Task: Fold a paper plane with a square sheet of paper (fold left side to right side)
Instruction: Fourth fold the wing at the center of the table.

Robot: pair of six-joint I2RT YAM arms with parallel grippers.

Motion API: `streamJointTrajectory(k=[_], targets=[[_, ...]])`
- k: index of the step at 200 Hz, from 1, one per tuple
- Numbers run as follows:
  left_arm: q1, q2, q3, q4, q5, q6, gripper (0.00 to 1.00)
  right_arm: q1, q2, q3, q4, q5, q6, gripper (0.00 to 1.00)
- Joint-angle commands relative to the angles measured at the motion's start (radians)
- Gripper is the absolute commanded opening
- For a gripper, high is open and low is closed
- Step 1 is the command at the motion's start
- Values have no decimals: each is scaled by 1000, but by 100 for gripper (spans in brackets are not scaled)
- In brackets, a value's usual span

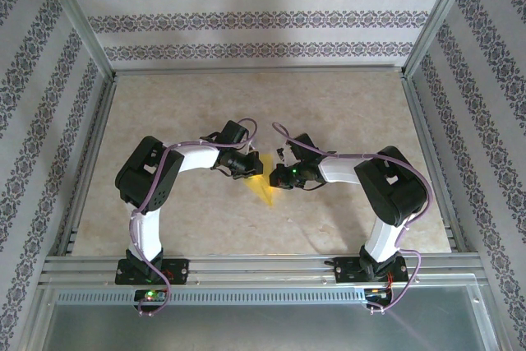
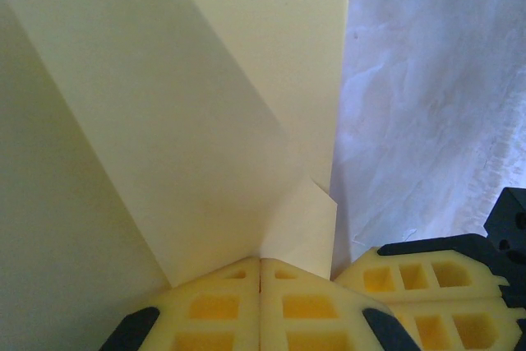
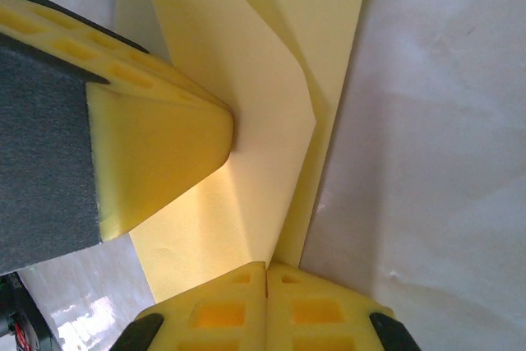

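- around the work area stand walls [image 1: 246, 14] papered in grey patterned stripes, with a metal frame [image 1: 255, 267] along the near edge.
- between those walls lies the beige marbled table [image 1: 164, 113].
- on the left, the left arm [image 1: 152, 178] rises from its base and bends inward toward the middle of the table; the right arm [image 1: 386, 191] mirrors it from the other side, so the two wrists meet near the centre.
- at that meeting point sits the square sheet of paper [image 1: 261, 188], seen from above as a small yellow pointed patch on the table between the two wrists. in the left wrist view the paper [image 2: 164, 121] shows a large flap lifted and slanting over a flat layer behind it; in the right wrist view the paper [image 3: 271, 80] shows creased, overlapping layers with a pointed fold.
- the left gripper [image 1: 249, 166] has its jaws pressed together, the raised flap running down into the seam between them [image 2: 260, 285]; from the right wrist its tip [image 3: 223, 129] touches the paper.
- the right gripper [image 1: 278, 177] is likewise closed tight on the sheet's edge [image 3: 267, 285]; from the left wrist it lies just beside the paper's lower corner [image 2: 366, 285].
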Motion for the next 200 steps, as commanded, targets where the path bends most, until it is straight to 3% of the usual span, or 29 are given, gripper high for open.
streamJointTrajectory(k=[1, 43, 154, 200], targets=[[-10, 25, -22, -52, -53, 22, 6, 12, 31, -3, -85, 74, -21, 0], [-9, 21, -49, -37, -61, 21, 6, 12, 15, 11, -73, 55, -7, 0], [-10, 19, -70, -25, -67, 9, 5, -14, -104, 8, -28, 0, 50, 15], [-9, 19, -70, -28, -69, 9, 5, -40, -179, 3, -119, 39, 23, 26]])
